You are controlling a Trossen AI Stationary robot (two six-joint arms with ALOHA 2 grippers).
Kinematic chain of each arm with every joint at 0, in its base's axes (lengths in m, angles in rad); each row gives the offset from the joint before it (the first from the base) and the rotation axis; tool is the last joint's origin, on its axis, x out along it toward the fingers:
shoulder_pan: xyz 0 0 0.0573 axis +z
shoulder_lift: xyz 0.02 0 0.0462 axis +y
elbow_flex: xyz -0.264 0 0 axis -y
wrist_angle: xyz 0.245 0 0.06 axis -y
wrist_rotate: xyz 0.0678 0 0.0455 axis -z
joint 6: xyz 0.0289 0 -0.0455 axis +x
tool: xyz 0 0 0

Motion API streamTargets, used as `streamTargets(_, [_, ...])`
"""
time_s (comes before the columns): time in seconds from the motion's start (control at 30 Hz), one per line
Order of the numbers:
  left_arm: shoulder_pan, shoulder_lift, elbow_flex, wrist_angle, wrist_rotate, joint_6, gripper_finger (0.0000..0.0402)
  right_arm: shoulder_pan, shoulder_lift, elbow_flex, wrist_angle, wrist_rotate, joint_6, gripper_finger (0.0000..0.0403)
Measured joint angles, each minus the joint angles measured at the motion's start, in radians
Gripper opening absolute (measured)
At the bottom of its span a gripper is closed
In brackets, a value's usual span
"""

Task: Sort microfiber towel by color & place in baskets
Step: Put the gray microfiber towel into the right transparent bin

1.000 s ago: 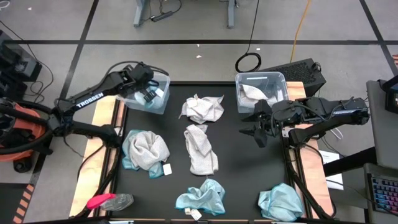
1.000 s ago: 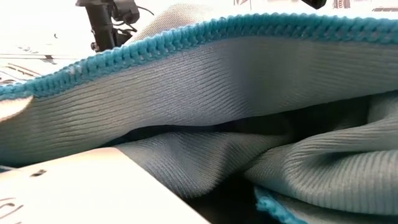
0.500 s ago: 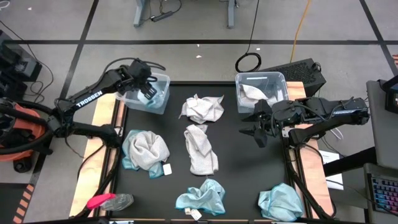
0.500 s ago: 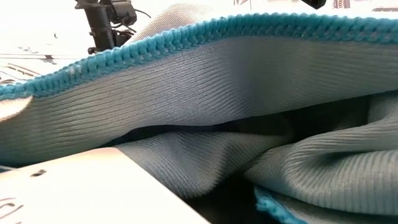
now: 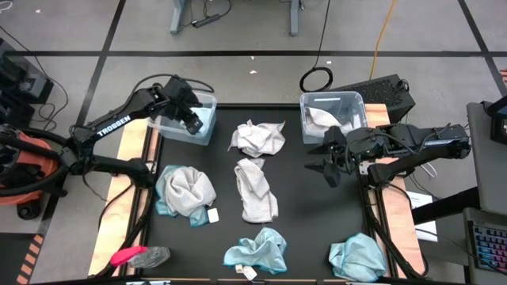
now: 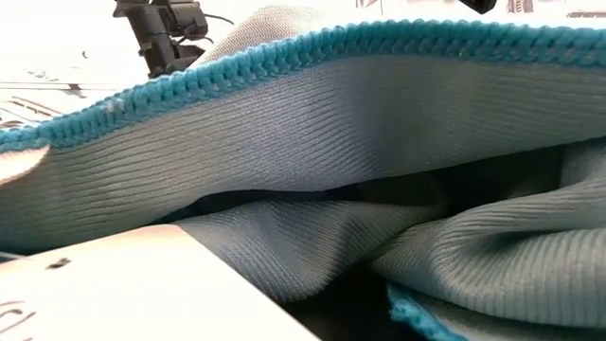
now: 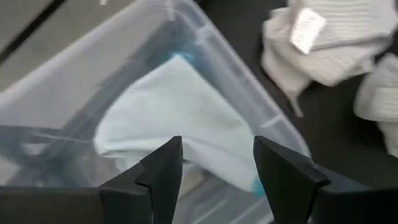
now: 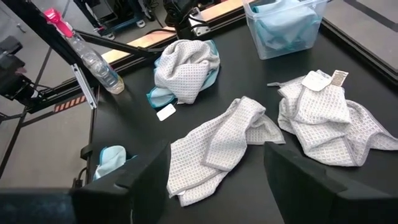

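From above, the left gripper (image 5: 190, 119) hangs over the left basket (image 5: 207, 101) at the mat's far left corner, arm reaching in from the left edge. The right gripper (image 5: 326, 164) rests beside the right basket (image 5: 305, 100), which holds a grey-white towel (image 5: 322, 119) — bare mat lies ahead of its fingers.

The low view is filled by a teal towel (image 6: 312, 152).

Left wrist view: fingers spread, empty, a light teal towel (image 7: 180, 118) in the tub just beyond them.

Right wrist view: jaws parted — a long grey-white towel (image 8: 217, 146) ahead, a spray bottle (image 8: 87, 53) farther off.
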Motion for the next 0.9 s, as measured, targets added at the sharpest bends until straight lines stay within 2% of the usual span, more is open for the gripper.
streamTargets(0.1, [0.0, -0.005, 0.0, 0.001, 0.076, -0.001, 0.0203, 0.0, 0.0, 0.0, 0.001, 0.016, 0.0, 0.0247])
streamTargets(0.33, [-0.025, -0.046, 0.046, 0.009, 0.406, -0.003, 0.0203, 0.0, 0.0, 0.0, 0.018, 0.011, -0.008, 0.0247])
streamTargets(0.4, [-0.049, -0.062, 0.072, 0.012, 0.465, -0.003, 0.0203, 0.0, 0.0, 0.0, 0.018, 0.009, -0.006, 0.0247])
streamTargets(0.6, [-0.178, -0.097, 0.141, 0.019, 0.516, -0.024, 0.0203, 0.0, 0.016, 0.0, 0.02, 0.002, -0.006, 0.0247])
streamTargets(0.73, [-0.288, -0.101, 0.142, 0.043, 0.519, -0.056, 0.0203, 0.0, 0.064, 0.0, 0.039, -0.05, -0.028, 0.0247])
streamTargets(0.9, [-0.434, -0.088, 0.142, 0.05, 0.447, -0.069, 0.0203, 0.006, 0.166, 0.0, 0.09, -0.098, -0.092, 0.0247])
